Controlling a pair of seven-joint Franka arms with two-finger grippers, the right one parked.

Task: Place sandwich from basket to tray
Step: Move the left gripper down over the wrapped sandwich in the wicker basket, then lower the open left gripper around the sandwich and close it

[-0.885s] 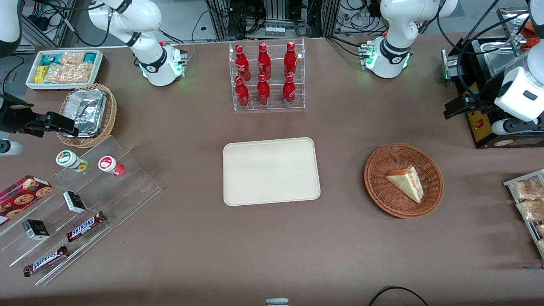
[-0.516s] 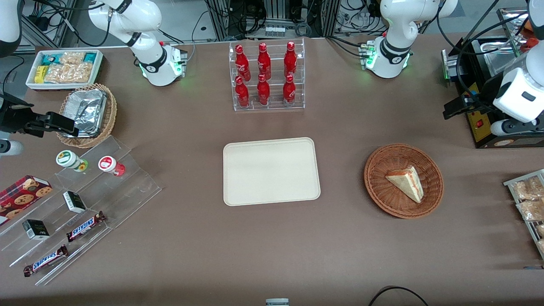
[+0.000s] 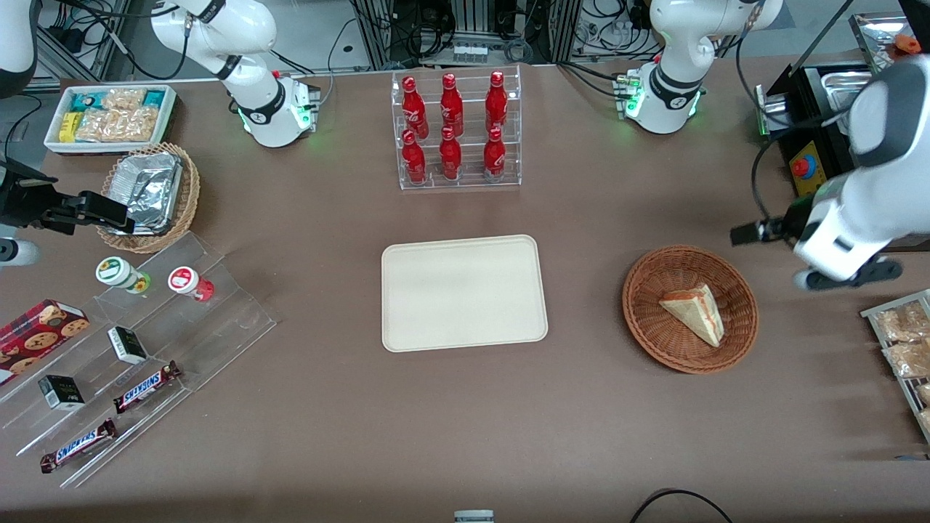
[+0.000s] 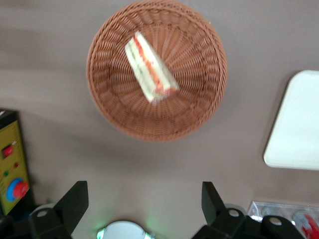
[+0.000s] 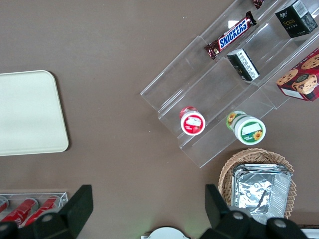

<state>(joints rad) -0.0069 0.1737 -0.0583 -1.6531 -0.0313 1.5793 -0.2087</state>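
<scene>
Sandwich [image 3: 694, 312] lies in the basket [image 3: 647, 330], its long filling edge running diagonally — you'll want the fingers set across that edge. Your gripper [image 4: 144, 201] hangs above the table just outside the basket rim, toward the working arm's end, fingers spread wide and holding nothing. So the wedge lies toward the tray [image 3: 407, 334] from the gripper — move that way, then descend. The tray is bare.

Even, bright overhead light fills the scene, casting soft, faint shadows on the brown table [image 3: 327, 436]. The left wrist view is fairly sharp, showing the basket's weave; the open-fingered gripper [image 4: 144, 199] hangs above the table beside it.
</scene>
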